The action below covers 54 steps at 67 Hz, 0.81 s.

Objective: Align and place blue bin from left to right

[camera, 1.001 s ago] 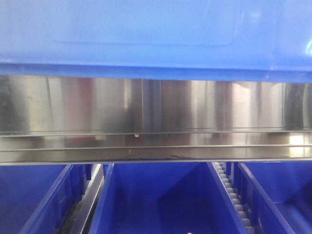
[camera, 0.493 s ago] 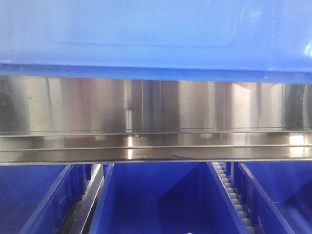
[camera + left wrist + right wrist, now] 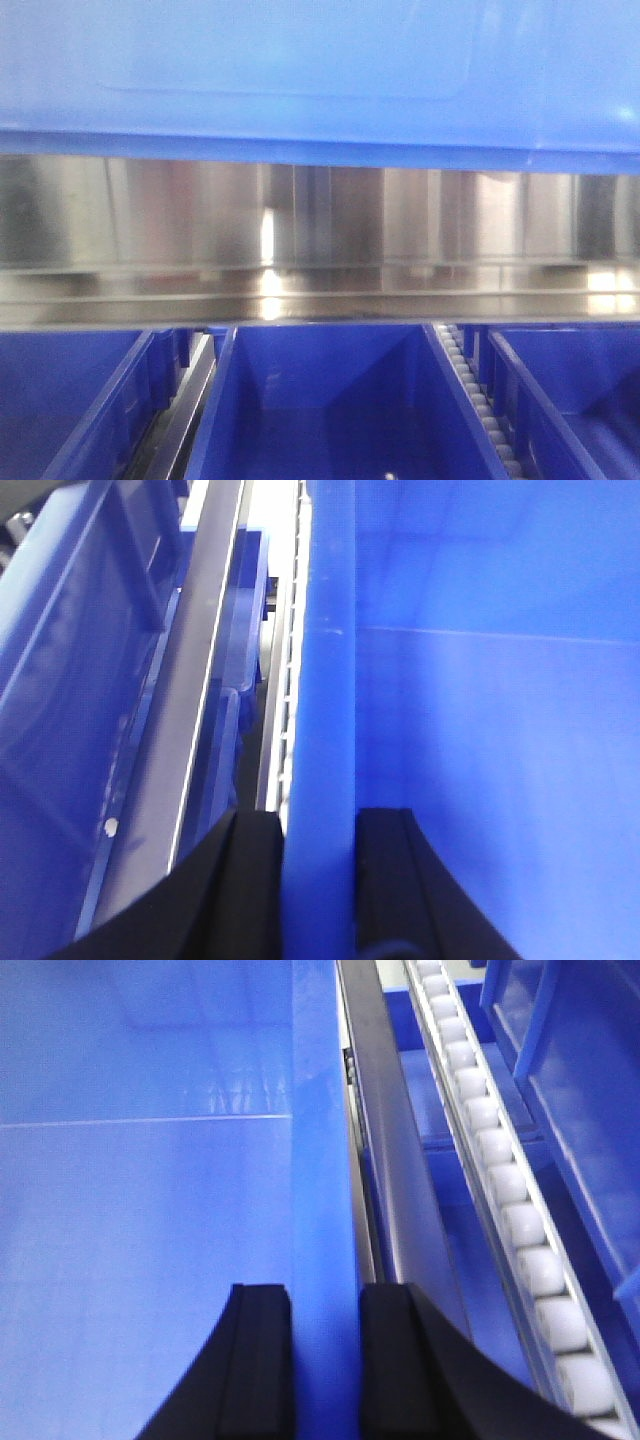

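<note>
The left pincer (image 3: pixel 320 830) is clamped on the left wall of the large light-blue plastic bin (image 3: pixel 480 730), a black finger on each side. The right pincer (image 3: pixel 325 1305) grips its right wall beside a white roller track (image 3: pixel 508 1185). From the front, the bin spans the view above a shiny steel shelf edge (image 3: pixel 320 250) and smaller dark-blue bins (image 3: pixel 320 410).

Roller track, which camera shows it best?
Right wrist: the roller track runs the whole frame, beside the blue bin. Front shows a short stretch between bins; left wrist shows none clearly.
</note>
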Available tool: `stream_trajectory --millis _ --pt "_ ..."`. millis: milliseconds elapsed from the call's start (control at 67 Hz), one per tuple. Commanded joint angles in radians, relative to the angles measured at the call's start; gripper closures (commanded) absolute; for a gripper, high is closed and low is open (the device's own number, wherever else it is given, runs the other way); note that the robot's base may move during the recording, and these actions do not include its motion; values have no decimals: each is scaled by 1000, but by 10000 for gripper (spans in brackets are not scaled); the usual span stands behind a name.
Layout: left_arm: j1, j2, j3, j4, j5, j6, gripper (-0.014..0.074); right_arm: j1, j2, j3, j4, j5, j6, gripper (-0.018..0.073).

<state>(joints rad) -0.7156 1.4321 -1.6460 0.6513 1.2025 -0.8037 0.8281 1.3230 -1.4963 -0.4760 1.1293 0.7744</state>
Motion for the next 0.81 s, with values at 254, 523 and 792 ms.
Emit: stream_trajectory --millis 254,523,792 --pt "-19 -16 -12 9 -95 -9 707 13 -12 -10 11 -90 3 639" --pt "-19 -16 -12 9 -95 -9 707 13 -12 -10 11 -90 3 639" --pt "-19 -16 -12 9 -95 -9 707 13 -12 -10 11 -90 3 639"
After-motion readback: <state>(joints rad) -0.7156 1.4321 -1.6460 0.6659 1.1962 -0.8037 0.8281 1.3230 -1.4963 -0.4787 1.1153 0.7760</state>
